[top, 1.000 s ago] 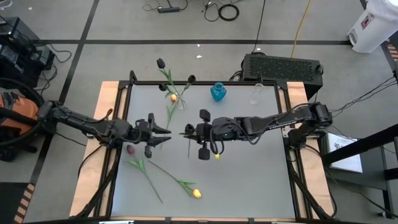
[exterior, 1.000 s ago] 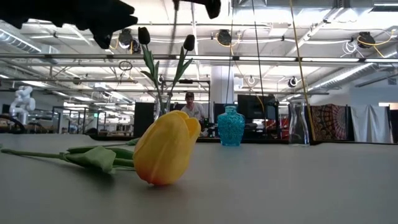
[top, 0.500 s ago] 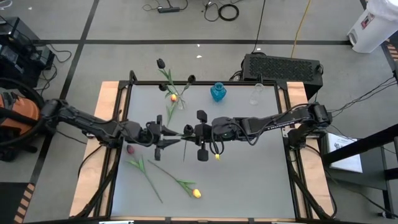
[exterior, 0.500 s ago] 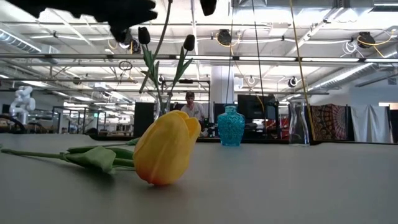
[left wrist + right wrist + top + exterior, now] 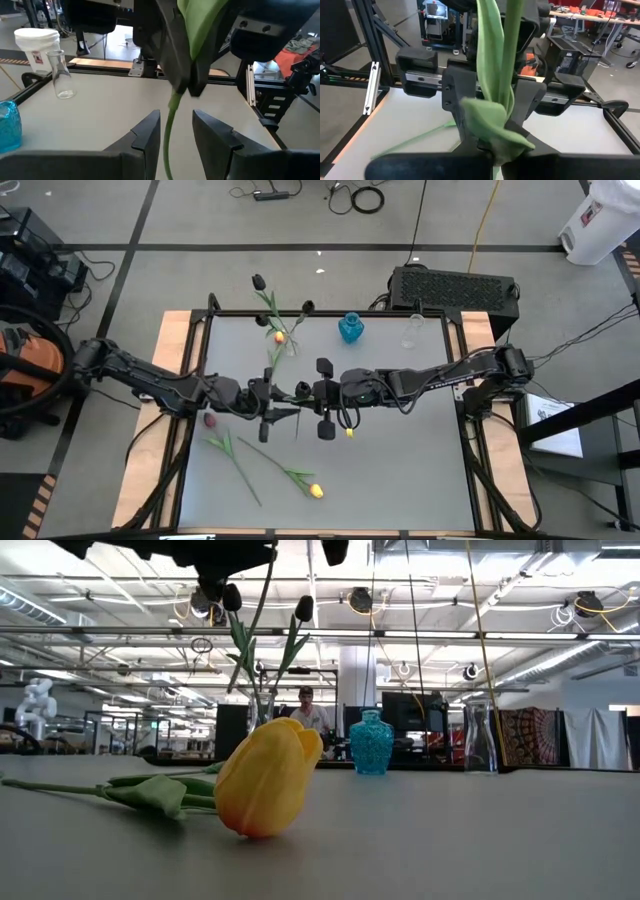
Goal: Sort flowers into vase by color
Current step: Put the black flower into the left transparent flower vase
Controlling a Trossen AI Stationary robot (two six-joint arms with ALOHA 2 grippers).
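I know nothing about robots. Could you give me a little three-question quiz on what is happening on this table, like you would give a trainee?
1. Which claw is shut on the hanging flower stem?
A. the left claw
B. the right claw
2. True or false: the blue vase has flowers in it.
3. Fill in: the tulip lying in the foreground of the low view is coloured ____.

Key: 1 B (the left claw stands open on either side of the stem). 2 False. 3 Yellow.
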